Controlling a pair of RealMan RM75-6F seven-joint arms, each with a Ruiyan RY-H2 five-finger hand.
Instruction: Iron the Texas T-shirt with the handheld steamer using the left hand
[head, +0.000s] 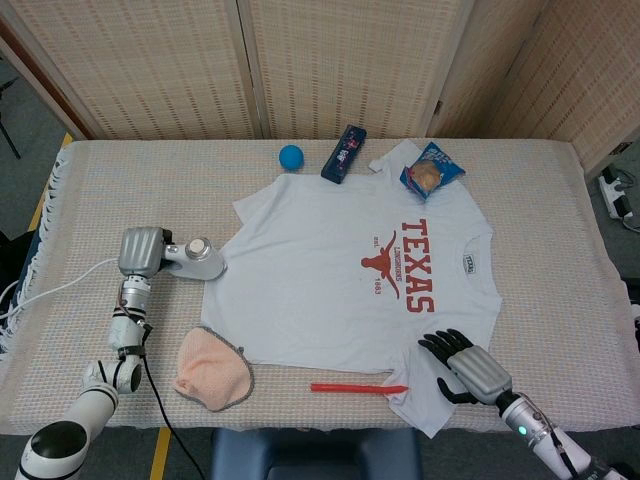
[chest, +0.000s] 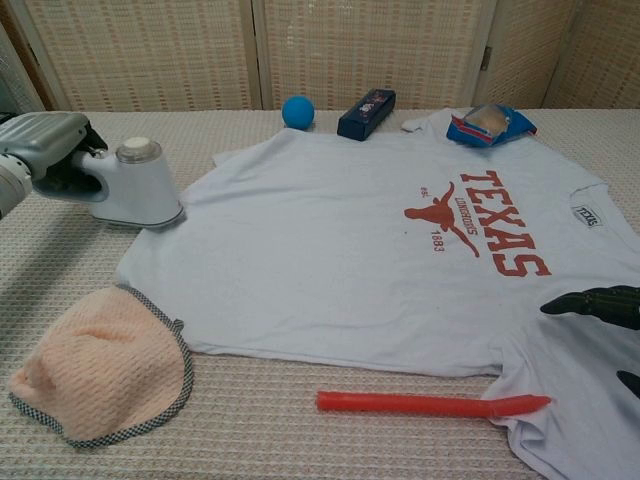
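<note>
1. Texas T-shirt (head: 345, 275): pale grey, spread flat on the woven table cover (head: 560, 230), red "TEXAS" lettering and longhorn print facing up. All other entries are placed relative to it.
2. Handheld steamer (head: 198, 261): white body with a round cap, standing just off the shirt's left edge on the table cover, its front end at the hem line; a white cord (head: 55, 290) trails away from the shirt on that side.
3. Left hand (head: 141, 251): fingers wrapped around the steamer's handle, gripping it, on the side away from the shirt.
4. Right hand (head: 462, 366): dark fingers spread, holding nothing, resting at the shirt's lower right corner over the sleeve.
5. Peach cloth (head: 212, 368): with dark checked edging, lying just off the shirt's lower left corner.
6. Red stick (head: 355, 387): lying along the shirt's bottom edge, its right tip on the fabric.
7. Blue ball (head: 290, 155): beyond the shirt's top left.
8. Dark blue box (head: 344, 153): beyond the top edge, beside the ball.
9. Blue snack packet (head: 432, 170): lying on the shirt's upper right sleeve.
</note>
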